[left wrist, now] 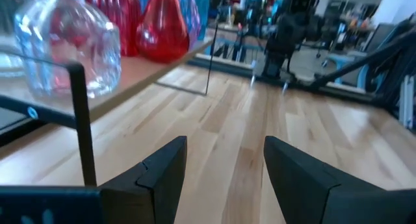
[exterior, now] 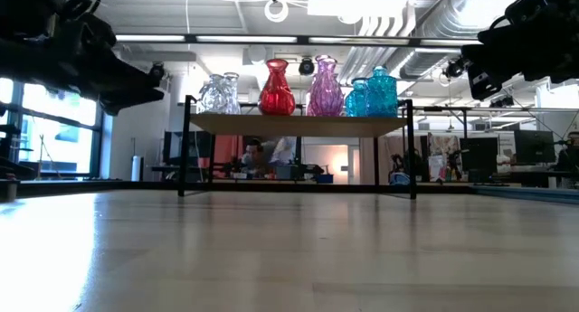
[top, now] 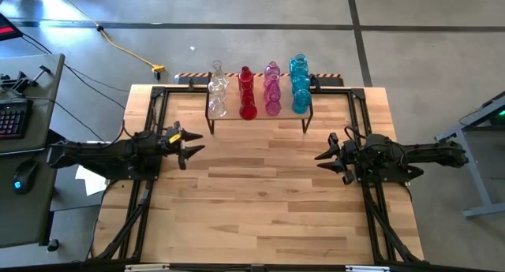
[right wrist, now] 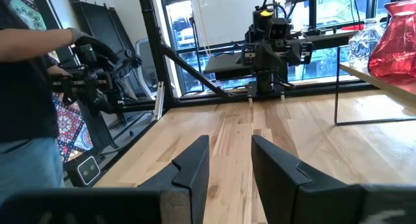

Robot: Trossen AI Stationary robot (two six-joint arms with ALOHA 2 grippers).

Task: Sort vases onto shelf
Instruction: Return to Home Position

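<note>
High view shows the vases (top: 256,91) lined up by colour on the shelf (top: 284,117), while the left claw (top: 193,146) and right claw (top: 322,148) hang open and empty on either side before the shelf, probably parked because sorting looks finished.

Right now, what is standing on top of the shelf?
On the shelf stand four rows: clear vases, red vases, pink vases, blue vases. They overlap, so the count per row cannot be told.

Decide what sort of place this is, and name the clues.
Probably a robotics lab or workshop: left arm and right arm at a table, exposed ceiling ducts, a keyboard nearby.
</note>
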